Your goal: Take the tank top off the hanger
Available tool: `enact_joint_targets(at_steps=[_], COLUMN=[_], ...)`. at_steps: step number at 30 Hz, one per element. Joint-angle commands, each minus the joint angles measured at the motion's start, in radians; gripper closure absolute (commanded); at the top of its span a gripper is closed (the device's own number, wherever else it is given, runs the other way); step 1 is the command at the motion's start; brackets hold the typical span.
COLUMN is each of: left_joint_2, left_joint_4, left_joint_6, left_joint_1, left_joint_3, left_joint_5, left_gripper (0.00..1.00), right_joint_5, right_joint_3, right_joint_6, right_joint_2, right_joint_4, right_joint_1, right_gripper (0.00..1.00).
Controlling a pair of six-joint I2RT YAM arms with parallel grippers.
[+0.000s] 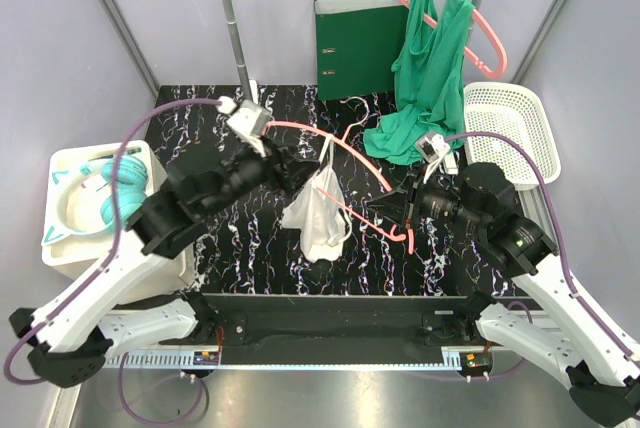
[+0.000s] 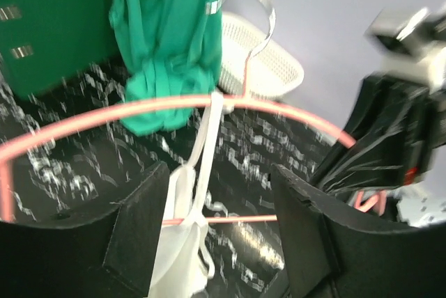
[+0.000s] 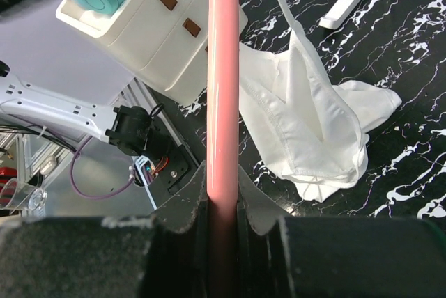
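A pink hanger (image 1: 300, 129) with a metal hook is held above the black marbled table. My right gripper (image 1: 386, 210) is shut on its right end; in the right wrist view the pink bar (image 3: 223, 68) runs straight up from between my jaws (image 3: 223, 193). A white tank top (image 1: 318, 216) hangs by one strap over the hanger's top arm, its lower part bunched on the table (image 3: 306, 124). My left gripper (image 2: 216, 221) is open just in front of the hanger (image 2: 139, 106). The hanging tank top (image 2: 178, 242) is by its left finger, not gripped.
A green tank top (image 1: 430, 68) hangs on a second pink hanger from the rack at back right. A green binder (image 1: 355, 43) stands behind, a white basket (image 1: 505, 118) at right. A white drawer unit (image 1: 70, 163) with teal headphones stands at left. A rack pole (image 1: 232, 18) stands at the back.
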Motion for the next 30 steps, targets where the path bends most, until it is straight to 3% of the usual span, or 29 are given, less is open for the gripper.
enact_joint_targets(at_steps=[1,7,10,14,19,20,22,30], left_joint_2=[0.060,0.122,0.132,0.152,0.178,0.181,0.182,0.096], left_joint_4=[0.021,0.019,0.024,0.036,0.039,0.039,0.031,-0.012], left_joint_6=[-0.017,-0.014,-0.027,-0.033,-0.025,-0.022,-0.027,-0.027], left_joint_1=[-0.002,-0.001,-0.001,-0.001,-0.001,-0.001,-0.002,-0.001], left_joint_3=[0.006,0.021,0.015,0.023,0.052,0.058,0.076,0.119], left_joint_5=[0.044,0.013,-0.007,0.002,-0.004,-0.008,-0.048,-0.344], left_gripper=[0.32,0.32,0.44,0.54,0.71,0.84,0.99,1.00], right_joint_5=[-0.029,-0.029,-0.035,-0.041,-0.044,-0.044,-0.043,-0.040], right_joint_3=[0.025,0.014,0.010,-0.003,-0.013,-0.016,-0.033,-0.113], right_joint_6=[0.003,0.008,0.016,0.023,0.034,0.036,0.042,0.066], right_joint_2=[-0.008,-0.027,-0.041,-0.053,-0.064,-0.067,-0.080,-0.191], right_joint_4=[0.096,0.097,0.096,0.097,0.096,0.096,0.097,0.013], right_joint_1=[-0.002,-0.002,-0.002,-0.002,-0.002,-0.002,-0.002,-0.002], right_gripper=[1.00,1.00,1.00,1.00,1.00,1.00,1.00,1.00])
